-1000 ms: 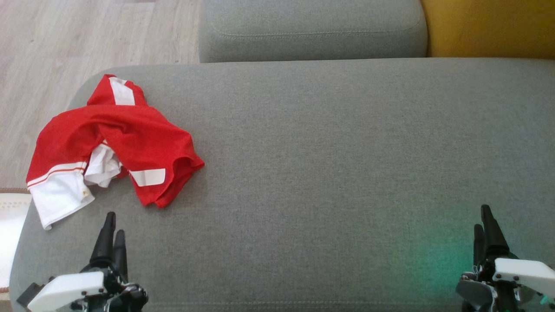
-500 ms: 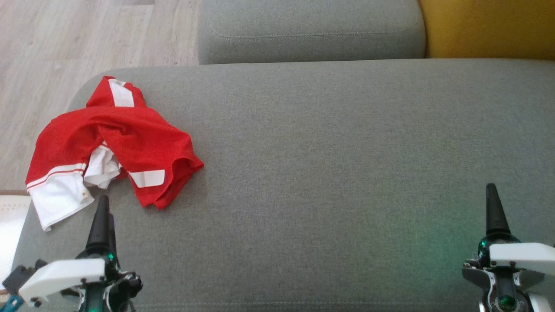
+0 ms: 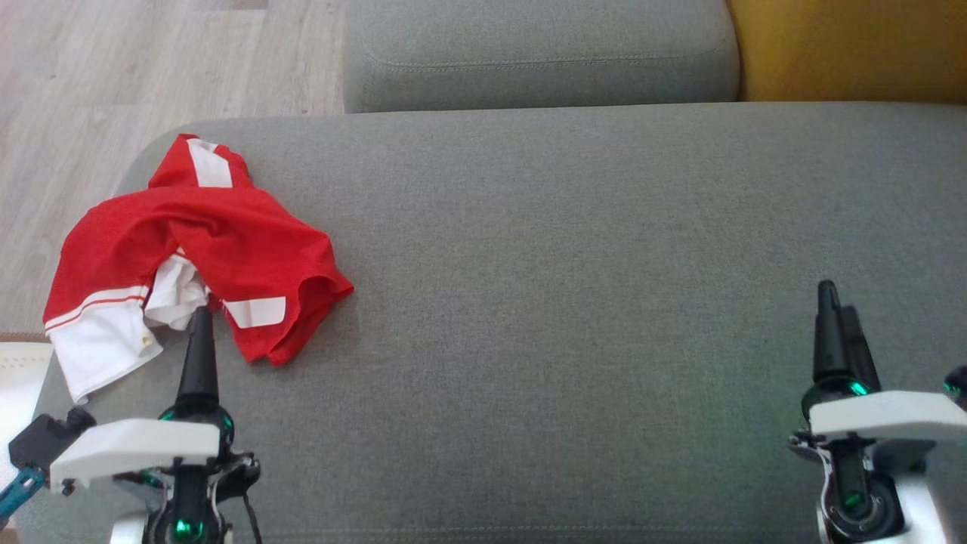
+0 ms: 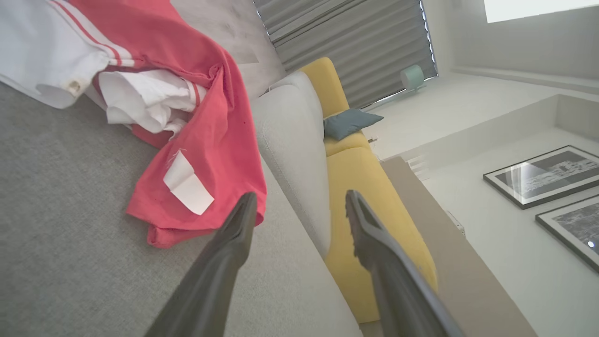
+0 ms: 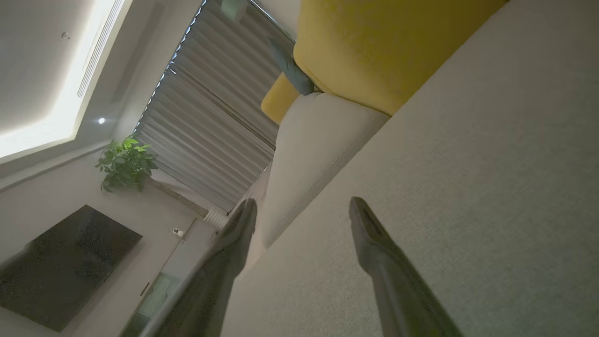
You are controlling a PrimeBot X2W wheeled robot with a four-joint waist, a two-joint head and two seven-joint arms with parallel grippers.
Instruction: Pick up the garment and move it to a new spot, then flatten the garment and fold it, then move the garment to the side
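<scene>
The left gripper (image 3: 201, 321) is hanging with its fingers spread and empty above the grey seat cushion (image 3: 574, 317). Its tips are sitting close by the near edge of the crumpled red-and-white jersey (image 3: 234, 242), which is lying at the cushion's left end. The right gripper (image 3: 837, 298) is hovering released and empty over the cushion's right end.

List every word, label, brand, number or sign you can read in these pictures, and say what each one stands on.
No text can be read in any of the views.
White patch on the red garment: blank, no lettering shows.
Two framed pictures in the left wrist view: too blurred to tell whether they carry any text.
</scene>
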